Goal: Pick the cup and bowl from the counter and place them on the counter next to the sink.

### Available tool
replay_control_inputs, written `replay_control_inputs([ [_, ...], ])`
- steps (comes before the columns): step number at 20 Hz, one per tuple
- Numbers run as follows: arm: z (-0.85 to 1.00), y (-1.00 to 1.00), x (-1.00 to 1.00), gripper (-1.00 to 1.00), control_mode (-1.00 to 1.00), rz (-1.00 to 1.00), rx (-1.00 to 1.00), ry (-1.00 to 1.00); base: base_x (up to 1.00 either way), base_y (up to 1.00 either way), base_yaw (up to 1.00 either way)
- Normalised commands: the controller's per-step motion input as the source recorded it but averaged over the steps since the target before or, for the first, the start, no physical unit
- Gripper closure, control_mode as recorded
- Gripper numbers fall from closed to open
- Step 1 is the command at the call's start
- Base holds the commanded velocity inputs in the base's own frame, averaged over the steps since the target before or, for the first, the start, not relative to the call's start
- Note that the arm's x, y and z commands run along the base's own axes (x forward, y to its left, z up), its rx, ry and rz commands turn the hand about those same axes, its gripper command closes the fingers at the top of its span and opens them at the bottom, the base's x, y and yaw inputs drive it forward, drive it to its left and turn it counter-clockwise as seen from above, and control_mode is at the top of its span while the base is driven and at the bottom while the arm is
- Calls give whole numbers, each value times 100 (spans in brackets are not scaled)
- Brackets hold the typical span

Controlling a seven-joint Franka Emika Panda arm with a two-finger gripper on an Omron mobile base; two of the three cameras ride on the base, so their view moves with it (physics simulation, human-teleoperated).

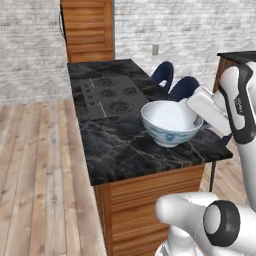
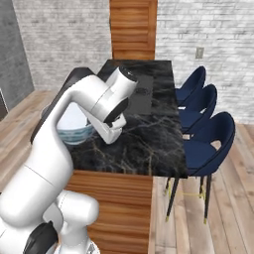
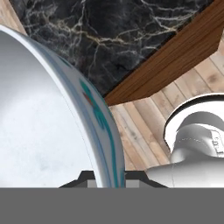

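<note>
The white bowl [image 1: 169,121] with a blue pattern on its outer wall is near the front right corner of the black marble counter [image 1: 120,150]. My gripper [image 1: 194,113] is shut on its right rim. In the hand view the rim of the bowl [image 3: 65,109] runs down between my fingertips, with the gripper [image 3: 109,178] clamped on the wall. From the right base view the bowl [image 2: 73,130] shows partly behind my arm, with the gripper [image 2: 94,130] at its edge. Whether the bowl touches the counter [image 2: 149,144] I cannot tell. The cup and the sink are out of view.
A dark grey four-burner stovetop [image 1: 107,95] lies in the counter beyond the bowl. Blue chairs [image 2: 203,124] stand along the counter's right side. The counter's front edge and wooden cabinet front [image 1: 150,192] are close below the bowl. Wooden floor [image 1: 35,175] lies to the left.
</note>
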Motion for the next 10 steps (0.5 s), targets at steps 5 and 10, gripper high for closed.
replay_control_inputs([
  [5, 0, 0, 0, 100, 100, 0, 0, 0, -29, 15, 6],
  [10, 0, 0, 0, 100, 100, 0, 0, 0, 15, 11, 24],
])
